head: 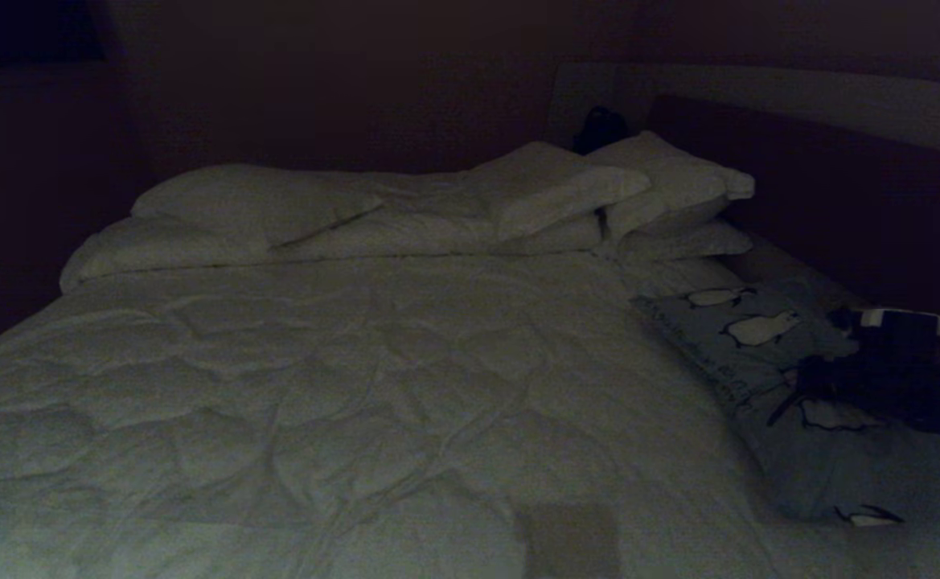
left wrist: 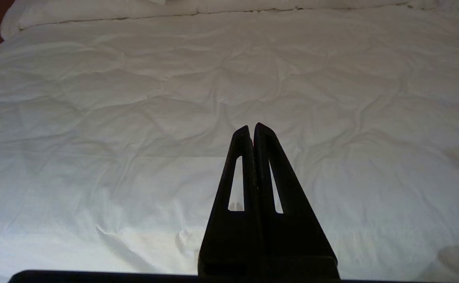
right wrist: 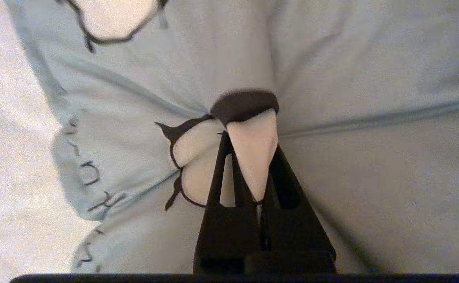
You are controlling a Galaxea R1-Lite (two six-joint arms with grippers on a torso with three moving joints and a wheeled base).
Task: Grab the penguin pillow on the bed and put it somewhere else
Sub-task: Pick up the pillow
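Plainly, the penguin pillow (head: 767, 346) is a rectangular grey-blue cushion printed with black-outlined white penguins and a line of dark handwritten script along one edge. It lies on the bed (head: 341, 386) at about four o'clock in the head view, close to the bed's right-hand side, its long axis running from roughly ten o'clock down toward five. In the right wrist view the fabric (right wrist: 351, 78) puckers into folds that radiate from one pinched spot, where a penguin's white belly and black head are bunched up.

The right gripper (right wrist: 249, 129) is down on the pillow's middle with its jaws clamped on that bunched fold of cloth; in the head view it shows as a dark mass (head: 880, 362) covering part of the pillow at three o'clock from the nearest penguin print.

Plain white pillows (head: 437, 209) are stacked along the head of the bed at twelve o'clock, just beyond the top end of the penguin pillow. The wrinkled white quilted duvet (left wrist: 174, 98) fills the rest. The left gripper (left wrist: 252, 127) hangs above bare duvet, its jaws pressed together on nothing.
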